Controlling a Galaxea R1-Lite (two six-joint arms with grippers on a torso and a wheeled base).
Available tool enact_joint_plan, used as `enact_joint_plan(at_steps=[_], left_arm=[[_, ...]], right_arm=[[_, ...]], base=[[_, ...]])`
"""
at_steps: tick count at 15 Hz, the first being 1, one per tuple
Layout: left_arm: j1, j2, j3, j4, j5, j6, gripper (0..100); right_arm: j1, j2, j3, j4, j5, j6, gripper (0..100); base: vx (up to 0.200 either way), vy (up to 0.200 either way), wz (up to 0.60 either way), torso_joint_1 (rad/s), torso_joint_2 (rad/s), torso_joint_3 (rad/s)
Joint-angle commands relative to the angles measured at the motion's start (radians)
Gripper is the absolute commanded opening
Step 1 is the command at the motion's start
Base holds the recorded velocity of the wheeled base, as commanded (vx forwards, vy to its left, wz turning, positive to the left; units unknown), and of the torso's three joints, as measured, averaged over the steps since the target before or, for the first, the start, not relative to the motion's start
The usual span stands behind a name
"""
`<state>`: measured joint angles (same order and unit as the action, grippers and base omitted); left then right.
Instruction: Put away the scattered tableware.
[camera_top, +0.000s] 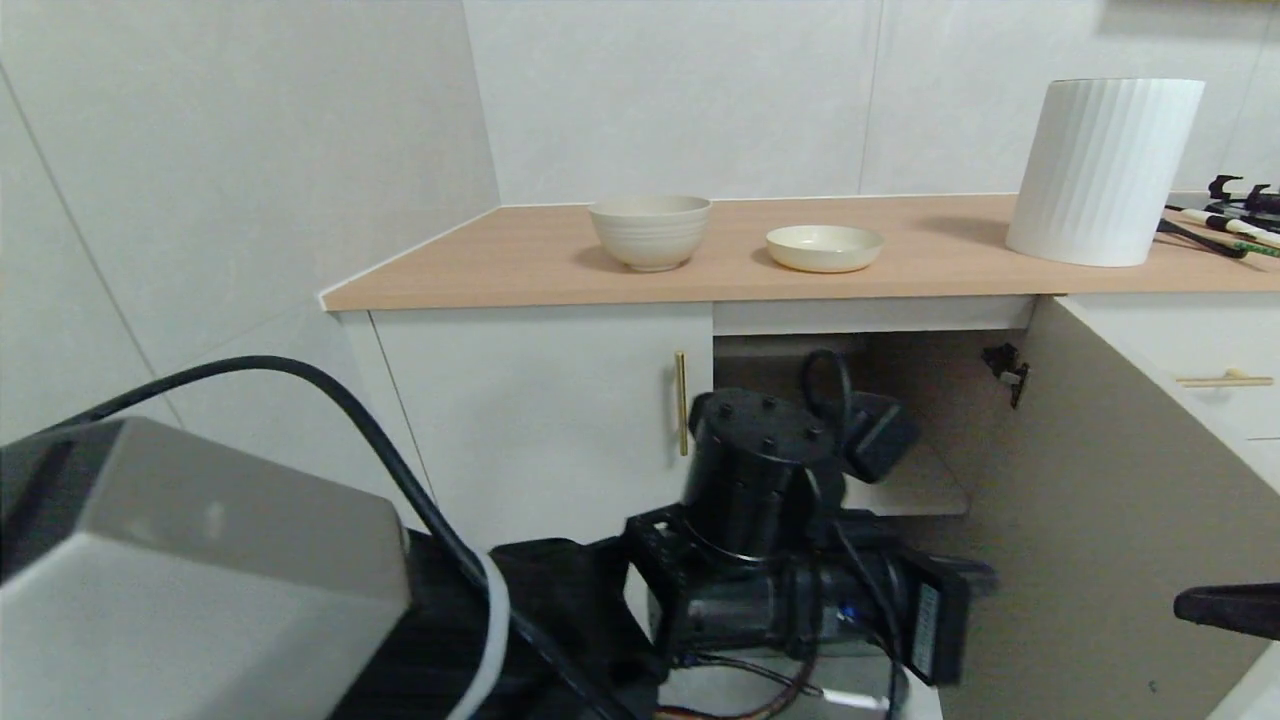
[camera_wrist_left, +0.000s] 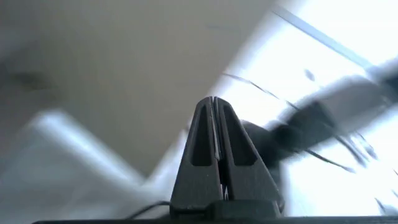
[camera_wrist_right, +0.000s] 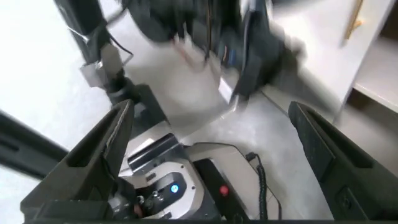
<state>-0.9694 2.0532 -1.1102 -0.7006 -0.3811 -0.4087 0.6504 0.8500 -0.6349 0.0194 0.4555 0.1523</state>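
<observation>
- A cream bowl (camera_top: 650, 232) was seen standing upright on a wooden worktop (camera_top: 520, 265), near the corner where two tiled walls met.
- A shallow cream dish (camera_top: 824, 247) was set just beside the bowl, apart from it and not stacked. Both pieces were judged to be waiting to be put away.
- A tall white ribbed container (camera_top: 1103, 170) was placed farther along the worktop, with some utensils (camera_top: 1225, 225) lying beyond it at the edge of the head view.
- Below the worktop, a cupboard door (camera_top: 1100, 480) stood wide open and a pale shelf (camera_top: 920, 485) was exposed inside. It was probably opened so that the tableware could be stored there.
- The left hand (camera_wrist_left: 213, 102) was held with its two fingers pressed together and nothing between them. It was kept low, in front of the open cupboard and well below the bowl.
- The right hand (camera_wrist_right: 211, 121) was held with its fingers wide apart and nothing between them, pointed nearly level. This was judged a ready posture for a grasp.
- Neither piece of tableware was touched by a hand.
</observation>
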Motion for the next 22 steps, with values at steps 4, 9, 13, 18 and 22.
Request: enact_joint_plan(at_steps=[4,9,13,18,22], left_arm=[[0.368,-0.436,0.363,0.035,0.073,0.051,0],[0.594,-0.763,0.444,0.256,0.073,0.130,0],[0.681,-0.769,0.382,0.354,0.073,0.134,0],[0.722,-0.772,0.325,0.340,0.096,0.120,100],[0.724,-0.786,0.326,0.328,0.105,0.126,100]], right_arm=[[-0.092,0.351,-0.144,-0.113,-0.118,0.006,100],[-0.183,0.656,-0.425,-0.118,-0.153,0.046,100],[-0.187,0.661,-0.445,-0.116,-0.256,0.113,100],[-0.184,0.656,-0.443,-0.116,-0.322,0.135,100],[-0.186,0.641,-0.445,-0.116,-0.380,0.133,100]], base=[[0.000,0.000,0.00,0.000,0.00,0.000],[0.000,0.000,0.00,0.000,0.00,0.000],[0.000,0.000,0.00,0.000,0.00,0.000],[0.000,0.000,0.00,0.000,0.00,0.000],[0.000,0.000,0.00,0.000,0.00,0.000]])
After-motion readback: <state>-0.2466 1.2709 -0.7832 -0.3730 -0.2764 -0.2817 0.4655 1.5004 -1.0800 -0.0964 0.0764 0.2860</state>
